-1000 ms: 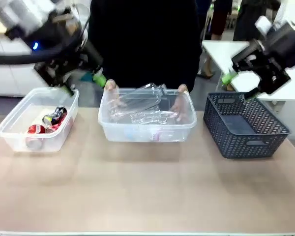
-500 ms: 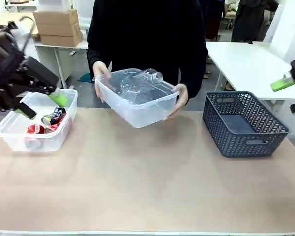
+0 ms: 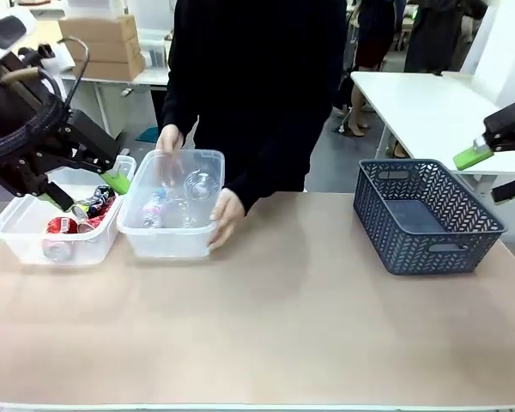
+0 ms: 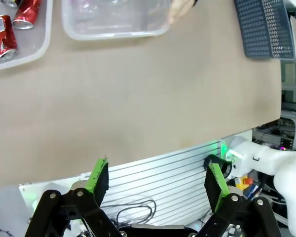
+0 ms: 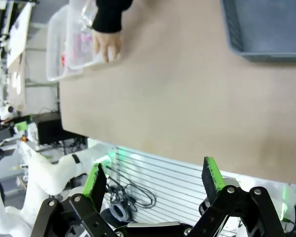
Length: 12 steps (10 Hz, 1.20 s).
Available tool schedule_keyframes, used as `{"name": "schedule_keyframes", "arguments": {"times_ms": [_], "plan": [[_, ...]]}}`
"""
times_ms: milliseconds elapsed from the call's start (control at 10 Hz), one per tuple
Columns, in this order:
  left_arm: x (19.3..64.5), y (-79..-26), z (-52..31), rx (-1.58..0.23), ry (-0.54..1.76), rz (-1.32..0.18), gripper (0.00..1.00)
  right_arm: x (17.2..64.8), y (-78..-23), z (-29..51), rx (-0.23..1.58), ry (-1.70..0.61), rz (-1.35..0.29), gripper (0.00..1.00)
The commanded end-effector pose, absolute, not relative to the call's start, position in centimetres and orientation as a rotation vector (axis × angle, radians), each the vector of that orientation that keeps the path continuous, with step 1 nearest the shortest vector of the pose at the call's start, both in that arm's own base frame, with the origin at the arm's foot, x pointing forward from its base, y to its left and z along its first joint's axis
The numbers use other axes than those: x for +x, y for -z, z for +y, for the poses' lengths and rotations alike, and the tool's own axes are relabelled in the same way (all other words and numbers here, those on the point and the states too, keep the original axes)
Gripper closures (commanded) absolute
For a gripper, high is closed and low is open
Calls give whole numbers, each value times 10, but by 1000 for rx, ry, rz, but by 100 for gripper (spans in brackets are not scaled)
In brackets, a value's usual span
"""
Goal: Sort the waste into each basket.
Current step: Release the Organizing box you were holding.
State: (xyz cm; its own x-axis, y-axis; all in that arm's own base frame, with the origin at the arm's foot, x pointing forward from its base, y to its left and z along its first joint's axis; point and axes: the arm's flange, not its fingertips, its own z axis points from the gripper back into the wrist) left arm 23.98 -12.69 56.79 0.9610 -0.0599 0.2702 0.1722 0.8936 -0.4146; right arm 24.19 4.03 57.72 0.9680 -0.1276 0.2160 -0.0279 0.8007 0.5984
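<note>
The setting looks like a robotics lab or workshop rather than a home. A white robot arm [image 4: 281, 165] is bolted beside a ribbed aluminium base plate [image 4: 153, 177] with loose cables [image 5: 133, 192] at the edge of the tan table [image 3: 266, 326]. Behind the person [image 3: 257, 77] stand plain white work tables [image 3: 412, 103] and stacked cardboard boxes [image 3: 99, 47].

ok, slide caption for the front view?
Person's hand sets bottle tub beside can tub; both grippers open, clear.
</note>
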Motion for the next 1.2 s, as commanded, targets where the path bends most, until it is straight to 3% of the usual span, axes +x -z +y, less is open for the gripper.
{"name": "schedule_keyframes", "arguments": {"times_ms": [0, 1100], "plan": [[243, -570, -126, -472, 124, -264, 0, 246, -580, 37, 665, 37, -267, 0], [243, -570, -126, -472, 124, -264, 0, 246, -580, 37, 665, 37, -267, 0]]}}
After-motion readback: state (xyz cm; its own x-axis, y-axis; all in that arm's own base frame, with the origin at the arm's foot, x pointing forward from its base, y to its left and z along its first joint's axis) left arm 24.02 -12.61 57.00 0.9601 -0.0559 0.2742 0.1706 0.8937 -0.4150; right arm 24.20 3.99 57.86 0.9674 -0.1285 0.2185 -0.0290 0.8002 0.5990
